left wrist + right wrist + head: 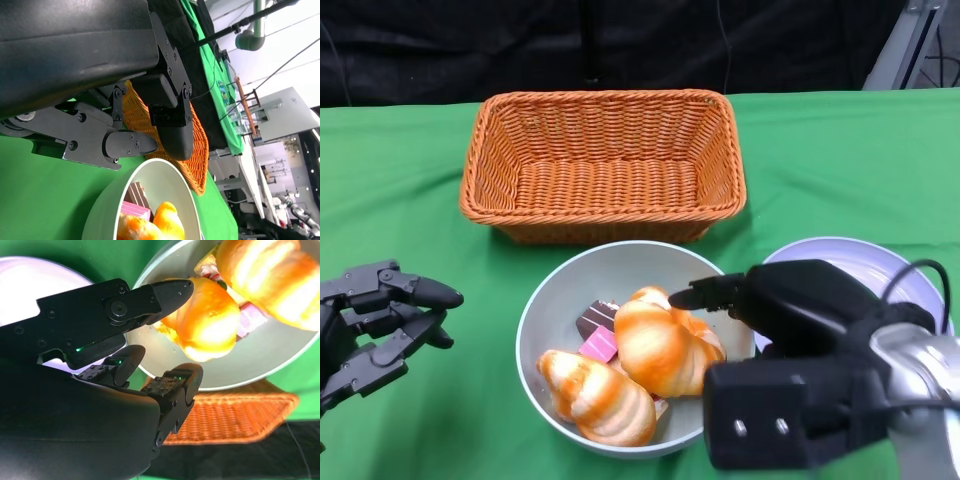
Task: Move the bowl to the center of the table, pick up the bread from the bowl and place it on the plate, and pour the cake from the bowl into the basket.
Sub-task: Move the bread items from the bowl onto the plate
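Right hand [775, 310], lower right of frame: fingers apart, reaching over the bowl [555, 300] rim, one fingertip touching the nearer bread [665, 345], apparently lining up a grasp; nothing gripped yet. Left hand [380, 320], lower left: shut, idle above the green desk [400, 160], well apart from the bowl. Second bread [595, 395] lies lower in the bowl. Cake [598, 333]: mostly hidden beneath the breads. Plate [855, 255]: largely covered by the right hand. Basket [603, 165], upper centre: awaiting the cake.

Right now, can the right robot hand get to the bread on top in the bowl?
Probably yes. The right robot hand already hangs over the bowl, its fingers open beside the upper bread, and nothing lies between them.
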You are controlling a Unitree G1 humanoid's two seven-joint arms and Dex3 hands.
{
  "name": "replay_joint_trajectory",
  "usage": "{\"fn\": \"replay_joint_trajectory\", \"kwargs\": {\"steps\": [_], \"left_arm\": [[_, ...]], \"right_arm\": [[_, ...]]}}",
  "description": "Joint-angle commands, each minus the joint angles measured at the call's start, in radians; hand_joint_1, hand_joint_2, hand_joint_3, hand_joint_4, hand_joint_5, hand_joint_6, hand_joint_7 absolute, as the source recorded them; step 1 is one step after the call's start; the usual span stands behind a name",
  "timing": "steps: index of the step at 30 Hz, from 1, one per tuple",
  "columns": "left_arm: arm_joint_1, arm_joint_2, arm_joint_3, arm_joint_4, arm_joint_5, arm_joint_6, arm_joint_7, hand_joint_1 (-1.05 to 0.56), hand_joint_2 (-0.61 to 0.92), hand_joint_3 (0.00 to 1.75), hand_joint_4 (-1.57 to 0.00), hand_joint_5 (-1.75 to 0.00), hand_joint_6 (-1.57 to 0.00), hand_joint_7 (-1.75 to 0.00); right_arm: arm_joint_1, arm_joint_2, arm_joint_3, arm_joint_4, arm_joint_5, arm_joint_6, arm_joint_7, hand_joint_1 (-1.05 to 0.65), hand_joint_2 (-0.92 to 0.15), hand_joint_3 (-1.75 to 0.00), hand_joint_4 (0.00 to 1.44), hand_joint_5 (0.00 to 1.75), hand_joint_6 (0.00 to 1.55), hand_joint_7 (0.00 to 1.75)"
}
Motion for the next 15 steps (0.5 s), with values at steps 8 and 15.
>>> {"fn": "replay_joint_trajectory", "kwargs": {"steps": [8,15], "left_arm": [[0.010,0.015,-0.001,-0.001,0.007,-0.014,0.011,-0.08,0.92,0.34,-0.79,-1.22,-0.93,-0.73],[0.012,0.022,-0.003,0.007,0.018,-0.018,0.014,-0.08,0.92,0.35,-0.79,-1.23,-0.91,-0.75]], "right_arm": [[-0.191,-0.004,0.027,0.224,0.053,0.050,0.170,-0.90,-0.92,-0.23,0.48,0.01,0.31,0.00],[-0.261,0.004,0.061,0.303,0.077,0.068,0.236,-0.93,-0.92,-0.27,0.53,0.03,0.21,0.00]]}}
